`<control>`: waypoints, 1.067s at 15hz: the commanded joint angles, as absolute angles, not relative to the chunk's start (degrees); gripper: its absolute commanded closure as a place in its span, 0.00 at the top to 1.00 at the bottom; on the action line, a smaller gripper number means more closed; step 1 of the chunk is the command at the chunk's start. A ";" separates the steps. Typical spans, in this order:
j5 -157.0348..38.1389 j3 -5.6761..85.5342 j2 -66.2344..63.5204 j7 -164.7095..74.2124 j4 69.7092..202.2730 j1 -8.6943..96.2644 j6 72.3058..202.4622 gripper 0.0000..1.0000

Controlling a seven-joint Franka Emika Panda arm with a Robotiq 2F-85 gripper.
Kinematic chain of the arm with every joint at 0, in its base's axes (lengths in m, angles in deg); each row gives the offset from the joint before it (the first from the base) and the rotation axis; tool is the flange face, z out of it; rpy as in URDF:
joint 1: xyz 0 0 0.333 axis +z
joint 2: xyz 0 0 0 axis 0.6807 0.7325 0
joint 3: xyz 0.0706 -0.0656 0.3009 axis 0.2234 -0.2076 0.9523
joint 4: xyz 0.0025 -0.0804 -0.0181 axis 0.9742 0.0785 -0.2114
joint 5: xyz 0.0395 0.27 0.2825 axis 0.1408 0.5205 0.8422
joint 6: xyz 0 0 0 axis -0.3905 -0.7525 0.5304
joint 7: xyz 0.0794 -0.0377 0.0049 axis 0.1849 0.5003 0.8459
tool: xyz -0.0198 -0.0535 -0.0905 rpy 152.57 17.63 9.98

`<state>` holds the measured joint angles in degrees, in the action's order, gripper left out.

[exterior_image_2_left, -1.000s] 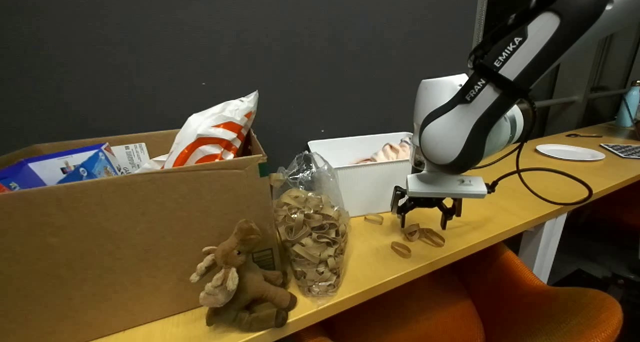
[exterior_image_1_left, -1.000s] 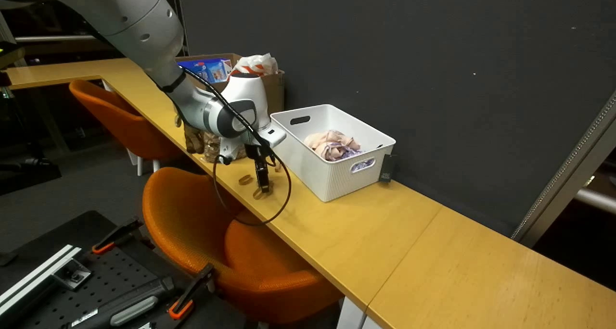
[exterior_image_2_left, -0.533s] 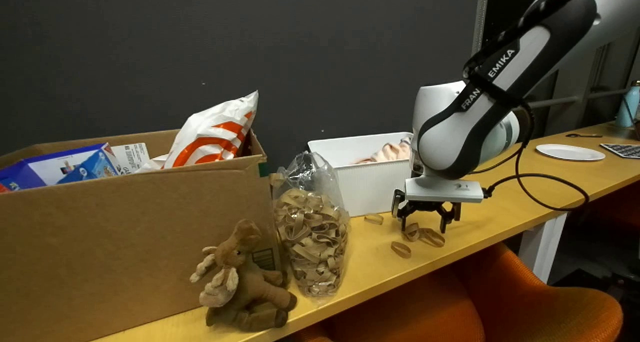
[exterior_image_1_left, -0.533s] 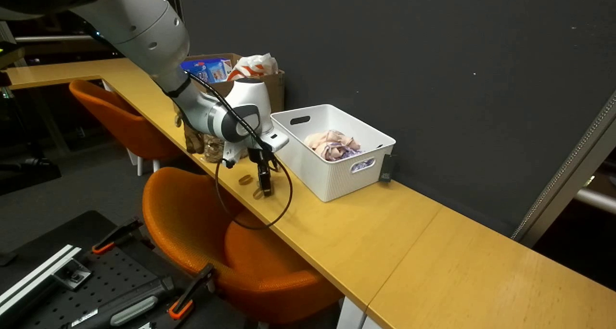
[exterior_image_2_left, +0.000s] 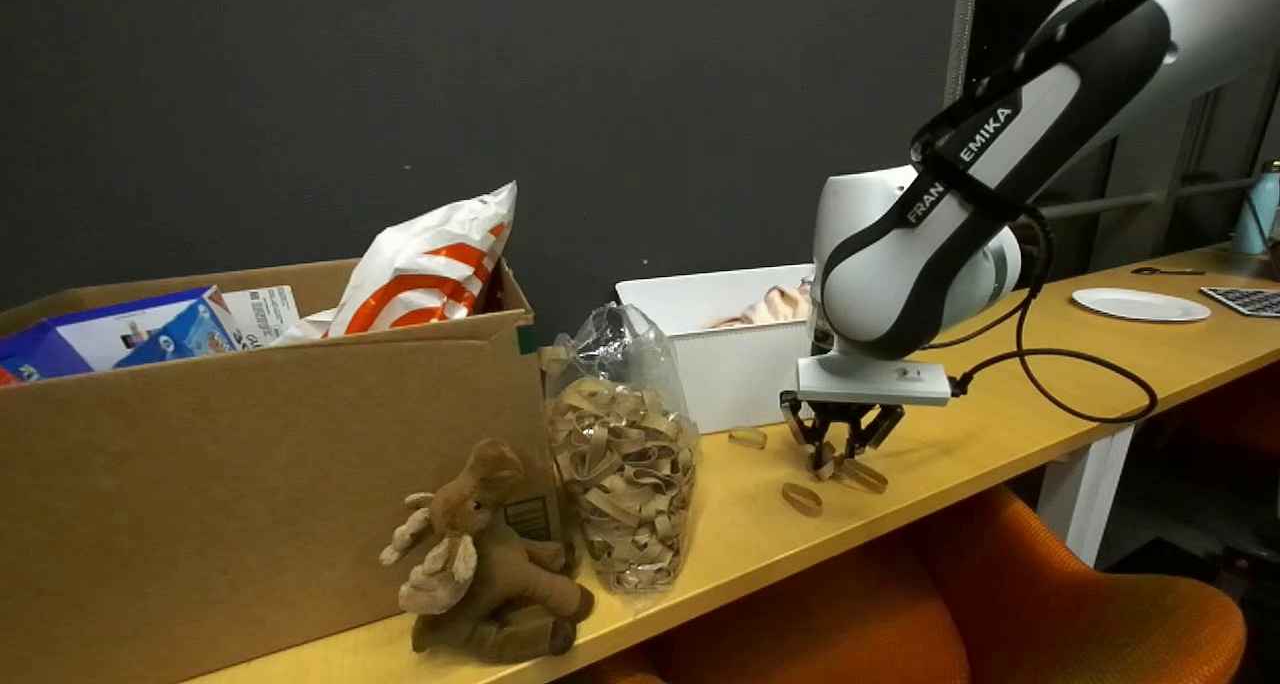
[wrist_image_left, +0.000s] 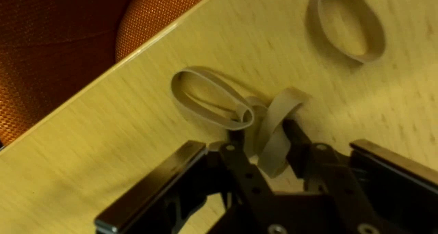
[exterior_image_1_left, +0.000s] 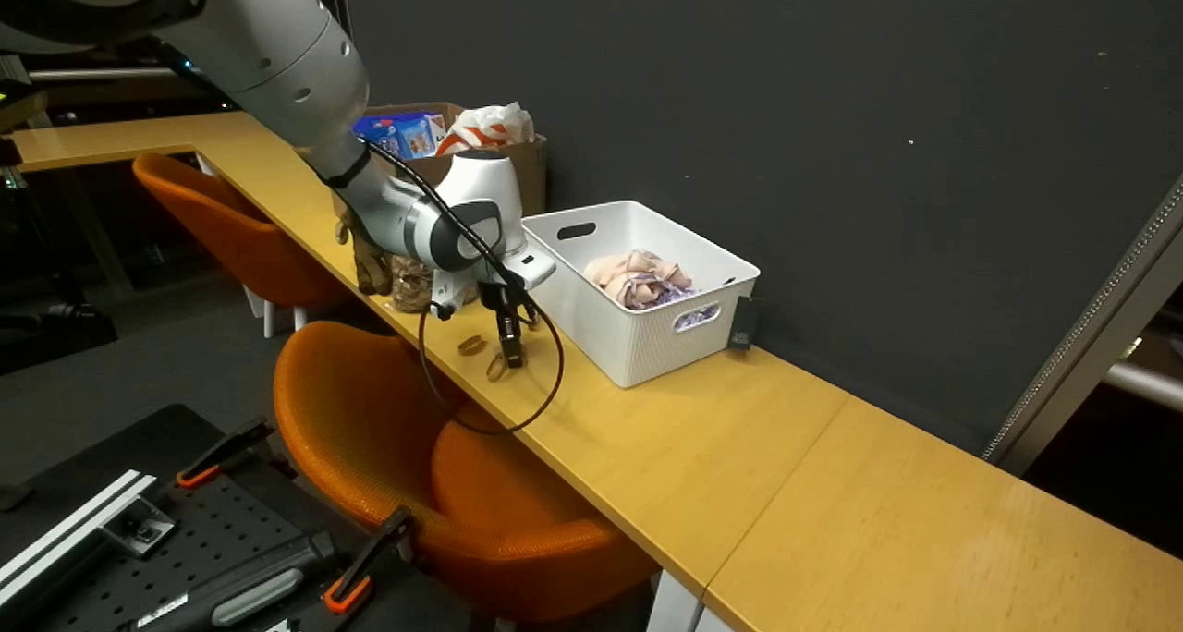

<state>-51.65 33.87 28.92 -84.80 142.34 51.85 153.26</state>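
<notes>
My gripper (wrist_image_left: 263, 131) points down at the table with its jaws partly drawn together. A twisted tan rubber band (wrist_image_left: 276, 150) stands in the gap, seemingly against both black fingers (wrist_image_left: 295, 148) in the wrist view. Another looped band (wrist_image_left: 202, 111) overlaps the tip of the left finger there. Whether either is firmly pinched I cannot tell. Farther off lies a separate band loop (wrist_image_left: 374, 39). In the exterior views the gripper (exterior_image_2_left: 836, 456) reaches close to the tabletop beside a white bin (exterior_image_1_left: 591, 332), and a loose band (exterior_image_2_left: 790, 499) rests nearer the table's front edge.
A clear bag of bands (exterior_image_2_left: 625, 484), a plush moose (exterior_image_2_left: 510, 574) and a cardboard box (exterior_image_2_left: 270, 484) line the table (exterior_image_1_left: 702, 456). Pink cloth (exterior_image_1_left: 638, 276) lies inside the bin. Orange chairs (exterior_image_1_left: 351, 429) press up to the front edge. A white plate (exterior_image_2_left: 1140, 305) sits farther along.
The jaws have narrowed markedly around the bands in the last half second. The arm dropped slightly at first, then shifted a little toward the cardboard box. The bands near the fingertips are squeezed and nudged.
</notes>
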 commanded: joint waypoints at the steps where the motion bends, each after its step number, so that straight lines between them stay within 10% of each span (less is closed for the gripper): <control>1: -50.49 34.39 29.14 -85.83 140.92 51.35 151.18 0.07; 16: -53.71 33.11 21.58 -86.69 145.25 54.02 150.94 0.01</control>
<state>-52.10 33.84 26.74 -87.11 141.96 52.78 152.50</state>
